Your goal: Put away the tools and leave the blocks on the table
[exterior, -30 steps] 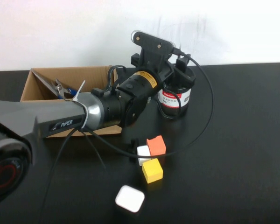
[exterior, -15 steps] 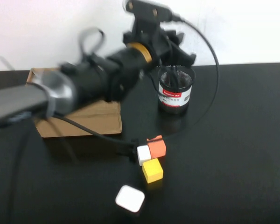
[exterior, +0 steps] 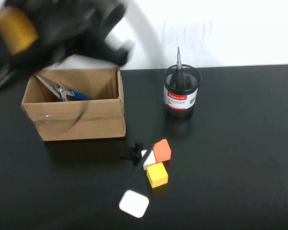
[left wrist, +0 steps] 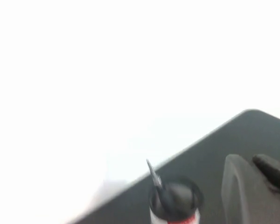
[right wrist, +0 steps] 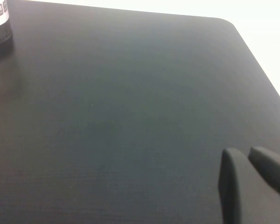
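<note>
Red-and-white label, unreadable, on mesh cup (exterior: 181,97)

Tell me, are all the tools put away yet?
Looks so. The screwdriver stands in the mesh cup, and the pliers lie in the cardboard box. Nothing is in hand: the left gripper is shut, raised above the box; the right gripper is shut over bare table. Orange block, white block and yellow block remain out.

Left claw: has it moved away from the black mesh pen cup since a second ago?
Yes. The left claw, now shut and empty, has swung up and to the robot's left, off the black mesh pen cup, toward the brown cardboard box.
</note>
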`<act>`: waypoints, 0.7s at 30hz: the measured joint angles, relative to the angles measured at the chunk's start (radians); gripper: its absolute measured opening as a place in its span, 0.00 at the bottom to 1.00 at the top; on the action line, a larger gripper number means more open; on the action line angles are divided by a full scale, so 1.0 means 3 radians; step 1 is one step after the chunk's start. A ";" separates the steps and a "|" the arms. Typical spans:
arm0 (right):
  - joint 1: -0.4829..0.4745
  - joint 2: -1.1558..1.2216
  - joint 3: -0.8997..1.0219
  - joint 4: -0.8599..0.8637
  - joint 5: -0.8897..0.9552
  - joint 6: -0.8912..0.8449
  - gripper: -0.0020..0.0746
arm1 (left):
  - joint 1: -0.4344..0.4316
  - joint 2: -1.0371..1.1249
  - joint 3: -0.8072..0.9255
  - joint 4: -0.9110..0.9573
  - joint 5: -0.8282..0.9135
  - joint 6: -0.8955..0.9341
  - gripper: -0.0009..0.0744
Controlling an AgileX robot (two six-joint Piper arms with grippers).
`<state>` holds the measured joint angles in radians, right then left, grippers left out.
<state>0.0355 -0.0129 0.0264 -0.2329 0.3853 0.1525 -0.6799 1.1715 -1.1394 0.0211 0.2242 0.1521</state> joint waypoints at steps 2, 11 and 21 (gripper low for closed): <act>0.0000 0.0000 0.0000 0.0000 0.0000 0.0000 0.02 | 0.0000 -0.0403 0.0350 -0.0014 0.0008 -0.0081 0.01; 0.0000 0.0000 0.0000 0.0000 0.0000 0.0000 0.02 | 0.0000 -0.2046 0.1455 -0.0022 0.0008 -0.0356 0.01; 0.0000 0.0000 0.0000 0.0000 0.0000 0.0000 0.02 | 0.0000 -0.2921 0.1582 -0.0004 0.0097 -0.0369 0.01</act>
<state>0.0355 -0.0129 0.0264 -0.2329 0.3853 0.1525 -0.6799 0.2953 -0.6648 0.0198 0.2534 0.0414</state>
